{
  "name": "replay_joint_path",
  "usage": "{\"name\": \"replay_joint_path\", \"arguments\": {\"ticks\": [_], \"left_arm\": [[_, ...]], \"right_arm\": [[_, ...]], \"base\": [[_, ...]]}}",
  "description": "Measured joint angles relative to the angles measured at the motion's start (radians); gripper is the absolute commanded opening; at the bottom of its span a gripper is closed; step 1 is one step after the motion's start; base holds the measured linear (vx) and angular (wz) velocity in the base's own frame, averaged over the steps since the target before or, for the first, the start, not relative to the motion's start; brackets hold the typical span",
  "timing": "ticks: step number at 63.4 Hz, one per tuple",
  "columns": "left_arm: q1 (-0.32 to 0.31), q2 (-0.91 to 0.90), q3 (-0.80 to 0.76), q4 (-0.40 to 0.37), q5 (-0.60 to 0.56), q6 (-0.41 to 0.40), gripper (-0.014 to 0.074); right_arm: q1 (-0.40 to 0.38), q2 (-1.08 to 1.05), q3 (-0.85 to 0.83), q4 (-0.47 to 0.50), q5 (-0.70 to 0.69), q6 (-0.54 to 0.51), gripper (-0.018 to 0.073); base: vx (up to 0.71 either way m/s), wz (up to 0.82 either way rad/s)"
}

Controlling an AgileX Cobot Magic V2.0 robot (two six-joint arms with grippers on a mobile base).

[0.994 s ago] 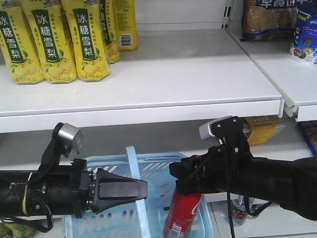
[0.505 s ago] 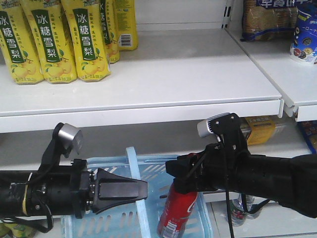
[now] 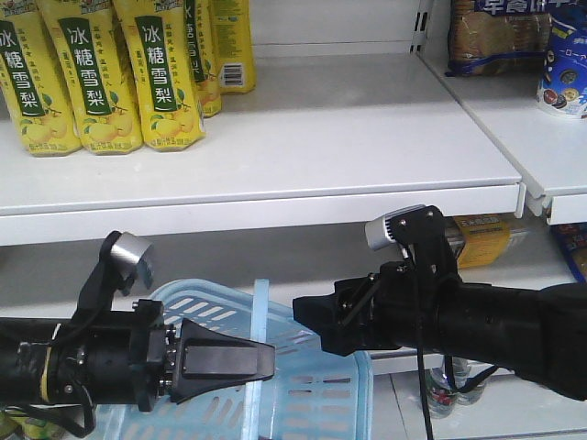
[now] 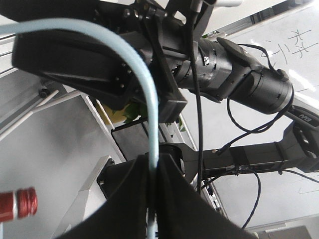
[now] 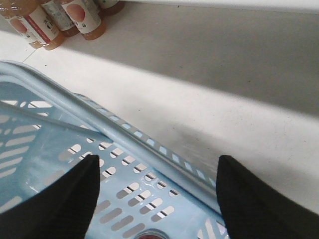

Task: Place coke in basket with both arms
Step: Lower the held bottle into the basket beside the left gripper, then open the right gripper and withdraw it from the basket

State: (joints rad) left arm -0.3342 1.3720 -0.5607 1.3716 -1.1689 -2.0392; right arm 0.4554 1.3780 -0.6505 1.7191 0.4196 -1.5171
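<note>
Looking for the coke [image 5: 151,235], you get its red end at the lower left of the left wrist view and a sliver of red at the bottom edge of the right wrist view, low between the fingers and against the slotted wall of the basket [image 5: 124,144]. In the front view you cannot see it at all. I judge that it lies inside the basket, though you cannot confirm how it sits.

The right gripper [image 5: 158,162] hangs above it with its fingers wide apart and nothing between them, so the drop looks done. The left gripper [image 3: 264,360] is clamped on the basket's hoop handle [image 4: 149,94], which runs straight into the pinch of its fingers in the left wrist view. The basket sits tilted in front of the white shelf [image 5: 224,114].

By my reading, little is left for you: draw the right arm [image 3: 477,321] clear and hold the basket steady.
</note>
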Motion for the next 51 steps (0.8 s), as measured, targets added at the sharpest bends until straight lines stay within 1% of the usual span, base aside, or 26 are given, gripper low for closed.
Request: {"name": "replay_joint_path", "arguments": {"ticks": [6, 12, 15, 19, 23, 24, 31, 42, 51], "left_arm": [[0.0, 0.0, 0.0, 0.001, 0.004, 0.0, -0.0008], [0.0, 0.0, 0.0, 0.002, 0.01, 0.0, -0.0008], [0.0, 0.0, 0.0, 0.003, 0.012, 0.0, -0.0008], [0.0, 0.0, 0.0, 0.005, 0.013, 0.0, -0.0008], [0.0, 0.0, 0.0, 0.005, 0.013, 0.0, -0.0008], [0.0, 0.0, 0.0, 0.005, 0.013, -0.001, -0.0008], [0.0, 0.0, 0.0, 0.005, 0.013, -0.001, -0.0008], [0.0, 0.0, 0.0, 0.005, 0.013, -0.001, -0.0008], [0.0, 0.0, 0.0, 0.005, 0.013, -0.001, -0.0008]], "right_arm": [[0.0, 0.0, 0.0, 0.001, 0.0, 0.001, 0.047], [0.0, -0.006, 0.0, 0.001, -0.006, 0.012, 0.0413], [0.0, -0.019, 0.0, -0.005, -0.016, 0.027, 0.0365], [0.0, -0.042, 0.0, -0.028, -0.044, 0.063, 0.0286], [-0.001, -0.069, 0.0, -0.065, -0.068, 0.106, 0.0189], [-0.002, -0.075, 0.0, -0.074, -0.071, 0.114, 0.0153], [-0.003, -0.129, 0.0, -0.152, -0.08, 0.159, -0.0016], [-0.003, -0.247, 0.0, -0.288, -0.075, 0.239, -0.0004], [-0.003, -0.36, 0.0, -0.432, -0.054, 0.357, -0.0004]], "base": [[0.0, 0.0], [0.0, 0.0], [0.0, 0.0], [0.0, 0.0], [0.0, 0.0], [0.0, 0.0], [0.0, 0.0], [0.0, 0.0], [0.0, 0.0]]}}
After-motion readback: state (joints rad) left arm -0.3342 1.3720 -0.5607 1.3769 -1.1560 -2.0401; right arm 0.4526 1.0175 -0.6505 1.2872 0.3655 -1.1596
